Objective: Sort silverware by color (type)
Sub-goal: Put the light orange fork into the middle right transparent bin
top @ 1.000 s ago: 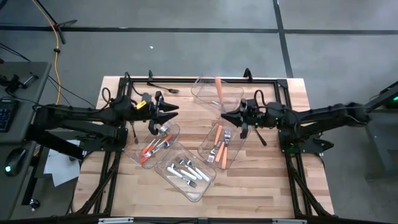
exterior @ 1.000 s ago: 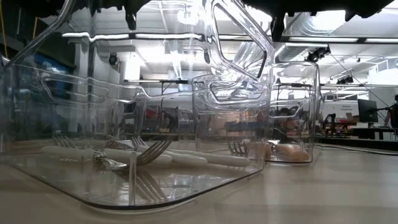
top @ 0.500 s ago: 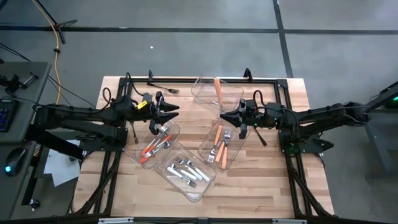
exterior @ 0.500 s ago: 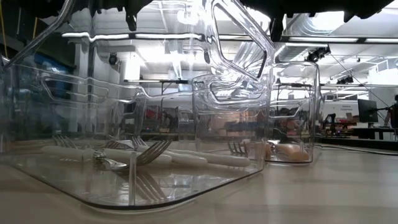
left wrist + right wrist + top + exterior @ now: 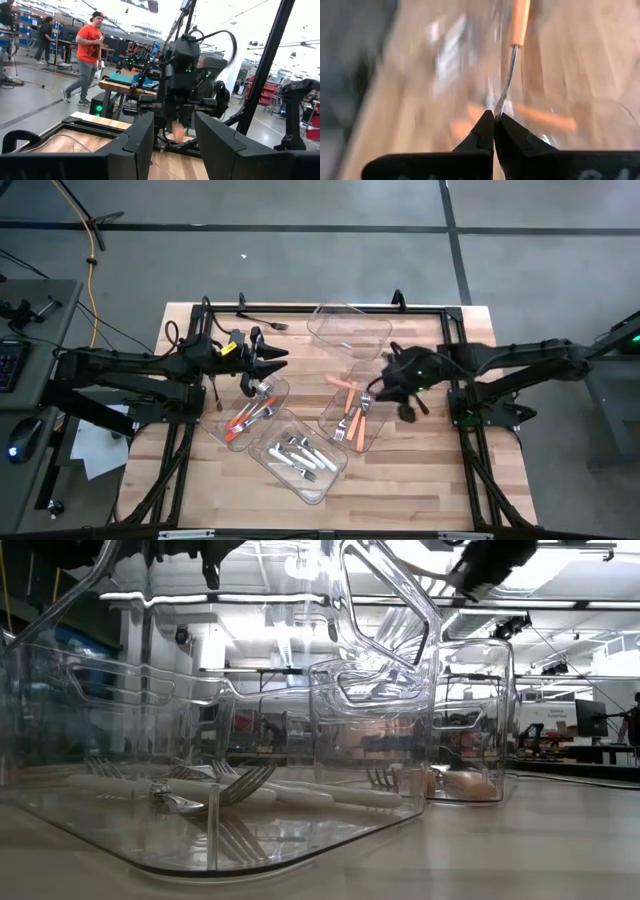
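A grey workshop floor surrounded the wooden tabletop (image 5: 420,480), and through the left wrist camera you could see a person in an orange shirt (image 5: 91,42) walking among benches far behind. On the tabletop sat four clear bins: an empty-looking one (image 5: 348,328) at the far middle, one (image 5: 246,412) under your left arm holding mixed orange and silver pieces, one (image 5: 298,456) nearest the front with white-handled silverware (image 5: 300,454), and one (image 5: 358,415) on the right with orange-handled silverware (image 5: 351,418). Your right gripper (image 5: 378,386) hung over the far end of that right-hand bin, its fingers (image 5: 485,131) pressed fully together on the thin metal neck of an orange-handled utensil (image 5: 515,45); the handle pointed away from the gripper, over the bin and the orange pieces below. From above, the same piece (image 5: 346,384) showed as a short orange bar at the bin's far rim, just beside the gripper. Whether it was a fork, spoon or knife you could not tell, since the head was hidden between the fingers. Your left gripper (image 5: 268,361) hovered above the far end of the left bin, its jaws parted by a moderate gap with nothing between them. A black utensil (image 5: 262,323) lay on the tabletop by the far edge, apart from every bin.
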Robot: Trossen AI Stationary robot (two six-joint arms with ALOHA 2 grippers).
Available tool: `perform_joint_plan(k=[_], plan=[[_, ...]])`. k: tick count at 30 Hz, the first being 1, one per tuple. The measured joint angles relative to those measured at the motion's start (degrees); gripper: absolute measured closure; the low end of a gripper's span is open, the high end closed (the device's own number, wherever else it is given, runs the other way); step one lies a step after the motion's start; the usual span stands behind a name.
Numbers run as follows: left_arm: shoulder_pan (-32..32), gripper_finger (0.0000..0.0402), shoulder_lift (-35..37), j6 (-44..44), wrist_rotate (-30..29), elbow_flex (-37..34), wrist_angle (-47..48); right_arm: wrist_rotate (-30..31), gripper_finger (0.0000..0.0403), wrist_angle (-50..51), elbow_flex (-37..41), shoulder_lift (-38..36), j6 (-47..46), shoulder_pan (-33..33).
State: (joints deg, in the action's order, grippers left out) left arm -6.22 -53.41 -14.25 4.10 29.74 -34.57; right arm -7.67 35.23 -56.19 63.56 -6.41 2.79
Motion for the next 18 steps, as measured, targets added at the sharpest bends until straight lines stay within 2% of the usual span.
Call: perform_joint_plan(k=[3,6,12,18], plan=[[0.0,0.0271,0.0,0.4,-0.2,0.0,0.0,-0.4,0.0403,18.2,-8.0,2.7,15.3,0.0],[0.0,0.0271,0.0,0.4,-0.2,0.0,0.0,0.5,0.0403,28.4,-13.1,5.9,29.8,-1.0],[0.0,0.0271,0.0,0.4,-0.2,0.0,0.0,1.5,0.0403,31.9,-17.2,13.9,46.0,-5.2],[0.0,0.0271,0.0,0.1,-0.2,0.0,0.0,1.8,0.0403,32.4,-19.5,24.6,58.2,-6.2]])
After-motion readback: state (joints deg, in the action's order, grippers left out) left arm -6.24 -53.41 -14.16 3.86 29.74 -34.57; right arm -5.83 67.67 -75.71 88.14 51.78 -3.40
